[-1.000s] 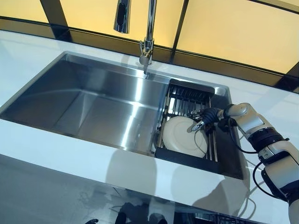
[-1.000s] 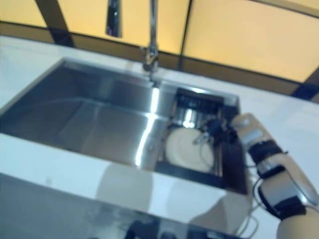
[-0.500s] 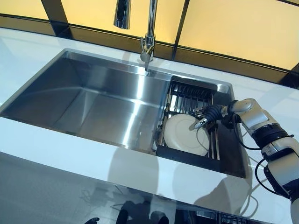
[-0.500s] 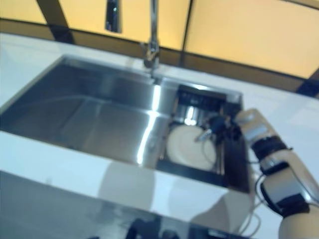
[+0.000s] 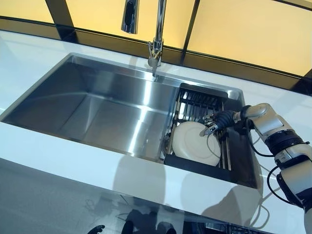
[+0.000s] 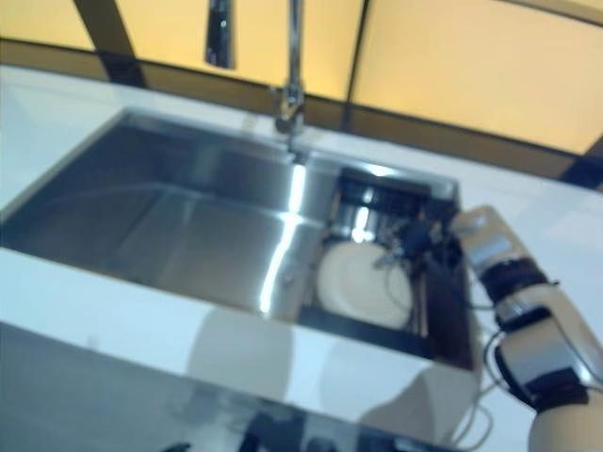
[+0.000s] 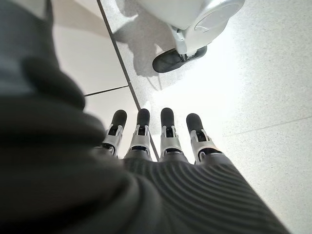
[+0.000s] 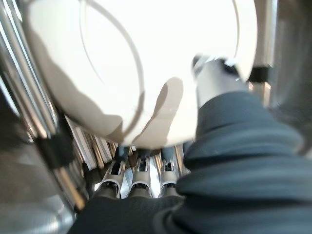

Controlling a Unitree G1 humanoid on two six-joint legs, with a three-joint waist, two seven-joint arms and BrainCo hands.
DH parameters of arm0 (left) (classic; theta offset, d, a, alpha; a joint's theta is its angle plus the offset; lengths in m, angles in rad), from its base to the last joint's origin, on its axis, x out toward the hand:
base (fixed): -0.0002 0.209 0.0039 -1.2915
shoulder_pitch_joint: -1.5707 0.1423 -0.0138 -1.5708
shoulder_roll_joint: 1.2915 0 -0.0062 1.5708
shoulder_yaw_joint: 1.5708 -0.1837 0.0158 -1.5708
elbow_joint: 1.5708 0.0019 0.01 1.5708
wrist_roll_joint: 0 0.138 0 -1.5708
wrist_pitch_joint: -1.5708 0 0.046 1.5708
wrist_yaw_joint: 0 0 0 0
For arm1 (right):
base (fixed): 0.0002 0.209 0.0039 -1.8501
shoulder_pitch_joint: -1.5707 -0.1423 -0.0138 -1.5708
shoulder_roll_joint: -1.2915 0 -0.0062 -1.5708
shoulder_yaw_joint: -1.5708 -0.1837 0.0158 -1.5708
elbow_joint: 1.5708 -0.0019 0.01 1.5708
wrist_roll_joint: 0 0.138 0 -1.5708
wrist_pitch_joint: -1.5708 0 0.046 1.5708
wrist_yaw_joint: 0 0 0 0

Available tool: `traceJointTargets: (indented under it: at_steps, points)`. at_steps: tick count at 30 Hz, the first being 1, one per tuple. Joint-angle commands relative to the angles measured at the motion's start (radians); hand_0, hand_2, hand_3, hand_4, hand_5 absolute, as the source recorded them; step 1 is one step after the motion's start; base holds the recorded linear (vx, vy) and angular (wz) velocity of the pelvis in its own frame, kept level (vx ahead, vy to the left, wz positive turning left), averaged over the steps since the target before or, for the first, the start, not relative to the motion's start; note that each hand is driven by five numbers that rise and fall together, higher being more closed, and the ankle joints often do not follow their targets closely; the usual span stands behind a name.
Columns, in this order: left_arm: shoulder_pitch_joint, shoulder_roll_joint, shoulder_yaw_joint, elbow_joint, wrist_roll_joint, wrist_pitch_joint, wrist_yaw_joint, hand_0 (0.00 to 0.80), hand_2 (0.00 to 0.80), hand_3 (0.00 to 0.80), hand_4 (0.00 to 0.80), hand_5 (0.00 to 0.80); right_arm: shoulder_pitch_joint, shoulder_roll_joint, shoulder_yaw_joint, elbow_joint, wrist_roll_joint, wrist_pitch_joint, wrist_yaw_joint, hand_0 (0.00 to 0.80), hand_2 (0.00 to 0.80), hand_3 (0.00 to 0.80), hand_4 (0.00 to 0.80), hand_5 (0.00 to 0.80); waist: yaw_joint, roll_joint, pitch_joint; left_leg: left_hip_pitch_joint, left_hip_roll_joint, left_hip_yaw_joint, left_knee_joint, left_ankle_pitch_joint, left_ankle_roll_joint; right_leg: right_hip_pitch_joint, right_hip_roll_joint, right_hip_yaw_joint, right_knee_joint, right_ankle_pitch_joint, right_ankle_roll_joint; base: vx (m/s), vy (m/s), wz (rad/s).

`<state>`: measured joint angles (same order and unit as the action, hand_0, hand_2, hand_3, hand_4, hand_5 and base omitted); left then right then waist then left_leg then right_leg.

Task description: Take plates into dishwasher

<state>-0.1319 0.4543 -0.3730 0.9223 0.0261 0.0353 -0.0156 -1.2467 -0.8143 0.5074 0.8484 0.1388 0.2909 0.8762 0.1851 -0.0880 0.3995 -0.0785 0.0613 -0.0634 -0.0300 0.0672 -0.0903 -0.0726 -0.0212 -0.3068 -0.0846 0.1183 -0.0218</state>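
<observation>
A white plate (image 5: 192,144) lies tilted in a black dish rack (image 5: 195,166) at the right end of the steel sink (image 5: 97,107). My right hand (image 5: 219,119) is at the plate's far right edge. In the right wrist view the thumb (image 8: 214,80) rests on top of the plate (image 8: 122,63) and the fingers (image 8: 141,170) reach under its rim, starting to close on it. My left hand (image 7: 165,146) hangs low over the floor with straight fingers and holds nothing.
A tall faucet (image 5: 157,39) stands behind the sink's middle. A white countertop (image 5: 73,163) runs along the sink's front and sides. The rack's metal bars (image 5: 197,105) lie behind the plate.
The head camera has shifted slightly. My right hand stays at the plate's edge and the plate has not visibly moved in the rack.
</observation>
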Motion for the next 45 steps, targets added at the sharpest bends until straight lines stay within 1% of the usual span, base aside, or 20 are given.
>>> traceJointTargets:
  at_steps: [1,4,5,13,22,27,28,29,30,37,45]
  points:
    - [-0.013,0.021,-0.047,-0.004,0.009,-0.005,0.005,0.0,0.0,0.0,0.0,0.0,0.076,-0.004,0.092,-0.021,0.051,0.014,0.099,0.323,0.323,0.323,0.323,0.323,0.016,-0.023,-0.002,-0.039,-0.038,0.032,-0.035,0.015,0.046,0.022,0.008,0.023,0.056,-0.075,0.051,0.0,0.0,0.0]
    - [-0.012,0.02,-0.045,-0.004,0.01,-0.003,0.004,0.0,0.0,0.0,0.0,0.0,0.081,-0.004,0.084,-0.03,0.067,0.018,0.095,0.351,0.351,0.351,0.351,0.351,0.014,-0.026,-0.006,-0.034,-0.039,0.033,-0.038,0.015,0.047,0.026,0.01,0.025,0.052,-0.073,0.052,0.0,0.0,0.0]
    - [-0.012,0.02,-0.044,-0.003,0.011,-0.003,0.003,0.0,0.0,0.0,0.0,0.0,0.083,-0.005,0.081,-0.035,0.075,0.021,0.092,0.405,0.405,0.405,0.405,0.405,0.013,-0.027,-0.007,-0.033,-0.04,0.033,-0.04,0.014,0.047,0.026,0.01,0.025,0.051,-0.072,0.053,0.0,0.0,0.0]
    - [-0.008,0.019,-0.038,0.009,0.017,-0.009,0.007,0.0,0.0,0.0,0.0,0.0,0.084,-0.013,0.066,-0.048,0.115,0.028,0.08,0.458,0.458,0.458,0.458,0.458,0.009,-0.037,-0.02,-0.026,-0.043,0.039,-0.046,0.011,0.049,0.03,0.01,0.028,0.041,-0.065,0.057,-0.002,0.003,0.0]
    - [-0.001,0.02,-0.032,0.02,0.021,-0.019,0.01,0.0,0.0,0.0,0.0,0.0,0.103,-0.021,0.051,-0.076,0.18,0.027,0.081,0.452,0.452,0.452,0.452,0.452,0.003,-0.045,-0.037,-0.017,-0.046,0.042,-0.052,0.009,0.052,0.035,0.009,0.031,0.034,-0.06,0.061,-0.001,0.003,0.0]
    - [0.002,0.022,-0.029,0.015,0.026,-0.012,0.007,0.0,0.0,0.0,0.0,0.0,0.118,-0.021,0.042,-0.095,0.215,0.037,0.109,0.433,0.433,0.433,0.433,0.433,0.002,-0.048,-0.045,-0.014,-0.047,0.041,-0.055,0.008,0.053,0.038,0.008,0.034,0.031,-0.058,0.064,-0.006,0.027,-0.01]
    - [0.003,0.022,-0.029,0.019,0.028,-0.015,0.007,0.0,0.0,0.0,0.0,0.0,0.123,-0.015,0.042,-0.106,0.22,0.049,0.123,0.38,0.38,0.38,0.38,0.38,0.002,-0.05,-0.047,-0.013,-0.047,0.041,-0.056,0.008,0.053,0.038,0.008,0.034,0.03,-0.057,0.065,0.0,0.0,0.0]
    - [0.003,0.022,-0.028,0.021,0.031,-0.016,0.008,0.0,0.0,0.0,0.0,0.0,0.127,-0.013,0.042,-0.11,0.221,0.056,0.132,0.088,0.088,0.088,0.088,0.088,0.002,-0.052,-0.049,-0.014,-0.047,0.042,-0.056,0.008,0.053,0.038,0.007,0.035,0.029,-0.057,0.065,0.0,0.0,0.0]
    - [0.004,0.023,-0.026,0.02,0.035,-0.016,0.007,0.0,0.0,0.0,0.0,0.0,0.134,-0.011,0.04,-0.116,0.221,0.063,0.146,0.0,0.0,0.0,0.0,0.0,0.003,-0.054,-0.05,-0.013,-0.048,0.041,-0.057,0.008,0.054,0.04,0.008,0.035,0.028,-0.056,0.066,0.0,0.0,0.0]
    - [0.004,0.027,-0.021,0.026,0.047,-0.018,0.012,0.0,0.0,0.0,0.0,0.0,0.163,-0.009,0.038,-0.115,0.217,0.068,0.184,0.0,0.0,0.0,0.0,0.0,0.005,-0.06,-0.061,-0.006,-0.054,0.036,-0.057,0.004,0.06,0.044,0.002,0.033,0.031,-0.056,0.069,0.0,0.0,0.0]
    - [0.0,0.026,-0.025,0.038,0.045,-0.02,0.019,0.0,0.0,0.0,0.0,0.0,0.156,-0.007,0.043,-0.102,0.214,0.06,0.191,0.0,0.0,0.0,0.0,0.0,0.002,-0.059,-0.067,-0.008,-0.06,0.037,-0.057,0.002,0.063,0.043,-0.002,0.038,0.025,-0.05,0.074,0.0,0.0,0.0]
